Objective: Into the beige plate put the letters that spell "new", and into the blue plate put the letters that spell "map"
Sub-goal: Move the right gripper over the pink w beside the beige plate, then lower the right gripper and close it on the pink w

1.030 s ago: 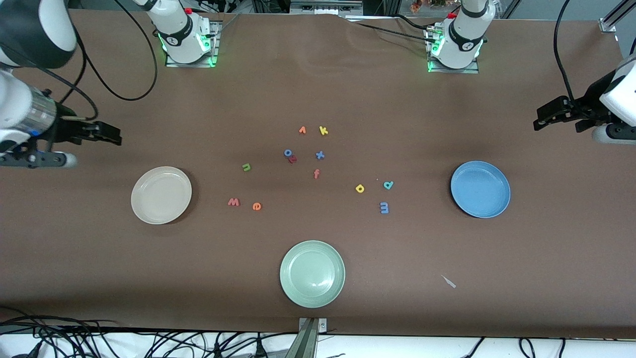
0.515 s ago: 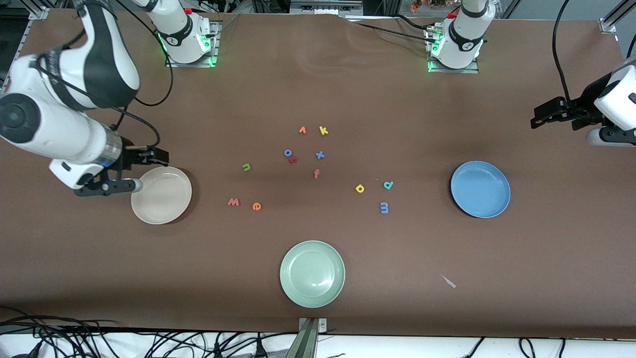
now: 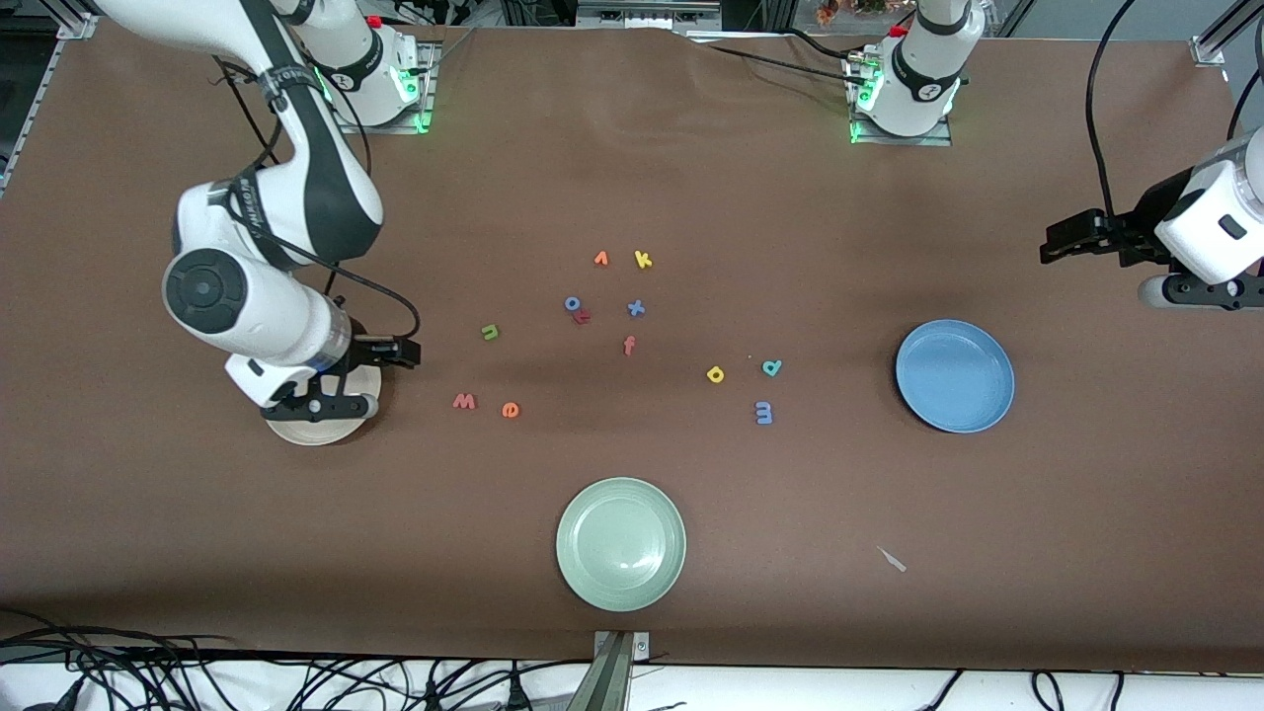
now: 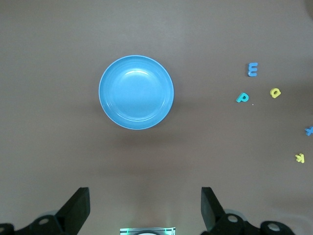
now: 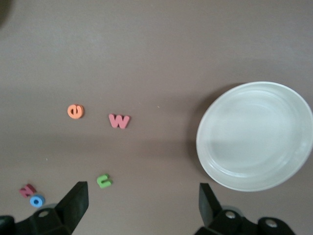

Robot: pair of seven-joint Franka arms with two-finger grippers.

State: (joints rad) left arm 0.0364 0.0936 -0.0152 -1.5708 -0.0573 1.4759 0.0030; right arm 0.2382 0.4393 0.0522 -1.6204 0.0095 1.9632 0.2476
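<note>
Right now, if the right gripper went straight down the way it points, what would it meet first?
Probably bare table, beside the beige plate. The open right gripper hangs between that plate and the green n; height is unclear.

**Colours on the brown tabletop**

Plain brown tabletop (image 3: 632, 178). Cream-beige plate (image 5: 254, 134), sky-blue plate (image 3: 954, 375), pale green plate (image 3: 620, 543), all unpatterned. Green n (image 3: 490, 332), orange e (image 3: 510, 409), pinkish-red w (image 3: 464, 401). Blue m (image 3: 763, 412), yellow a (image 3: 715, 374), teal p (image 3: 771, 367). Yellow k (image 3: 643, 260), red f (image 3: 629, 345), blue o (image 3: 572, 303).
</note>
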